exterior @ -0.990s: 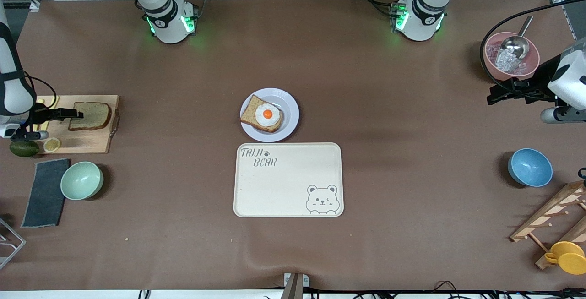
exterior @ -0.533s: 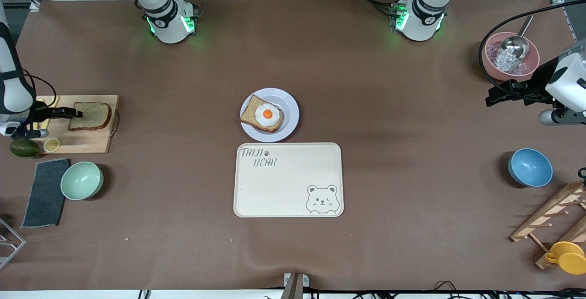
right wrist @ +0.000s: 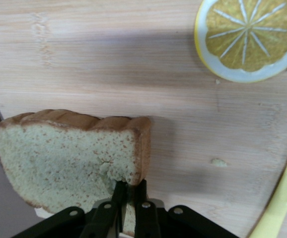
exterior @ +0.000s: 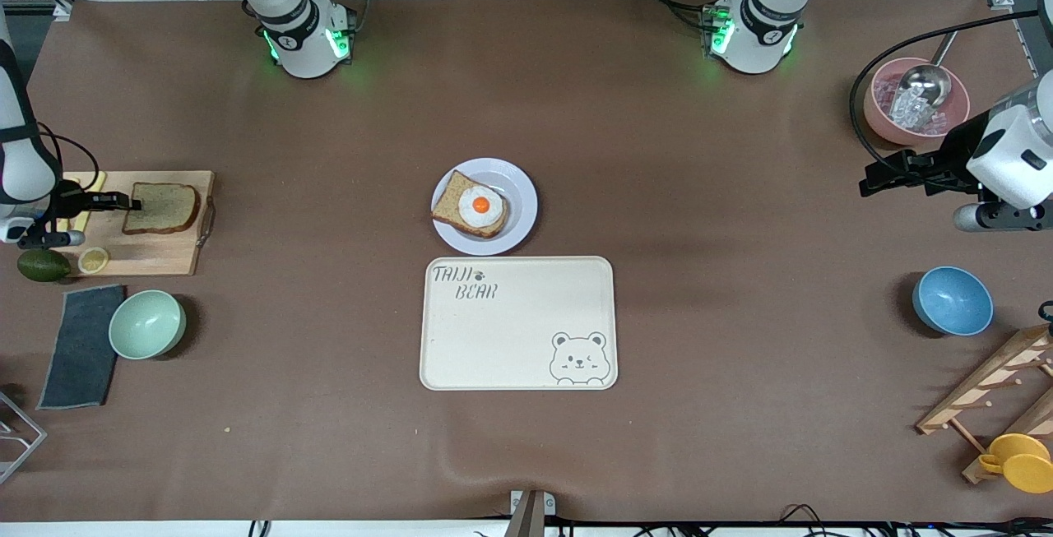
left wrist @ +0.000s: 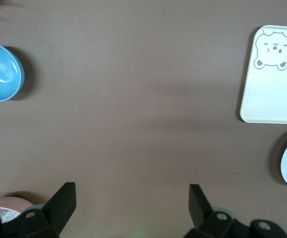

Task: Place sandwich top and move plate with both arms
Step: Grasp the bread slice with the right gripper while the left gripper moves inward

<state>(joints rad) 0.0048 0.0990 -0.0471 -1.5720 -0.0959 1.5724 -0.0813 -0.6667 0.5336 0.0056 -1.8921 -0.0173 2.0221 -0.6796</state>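
Note:
The sandwich top (exterior: pixel 164 207), a plain brown slice, lies on the wooden cutting board (exterior: pixel 144 253) at the right arm's end of the table. My right gripper (exterior: pixel 132 205) is shut on the slice's edge; in the right wrist view the fingers (right wrist: pixel 118 196) pinch the sandwich top (right wrist: pixel 64 158) at its crust corner. The lavender-white plate (exterior: pixel 520 192) sits mid-table and holds a bread slice with a fried egg (exterior: pixel 473 208). My left gripper (exterior: pixel 868 183) hangs open over bare table near the pink bowl, and the left wrist view shows this left gripper (left wrist: pixel 131 198) with nothing between its fingers.
A cream bear tray (exterior: pixel 518 356) lies just nearer the camera than the plate. On or by the board sit a lemon slice (exterior: pixel 93 258), an avocado (exterior: pixel 41 266), a grey cloth (exterior: pixel 82 345) and a mint bowl (exterior: pixel 148 323). At the left arm's end are a blue bowl (exterior: pixel 952 300), a pink bowl with a scoop (exterior: pixel 917 101) and a wooden rack (exterior: pixel 987 389).
My right gripper has closed on the edge of the sandwich top. The left arm has shifted a little toward the table's middle, still open.

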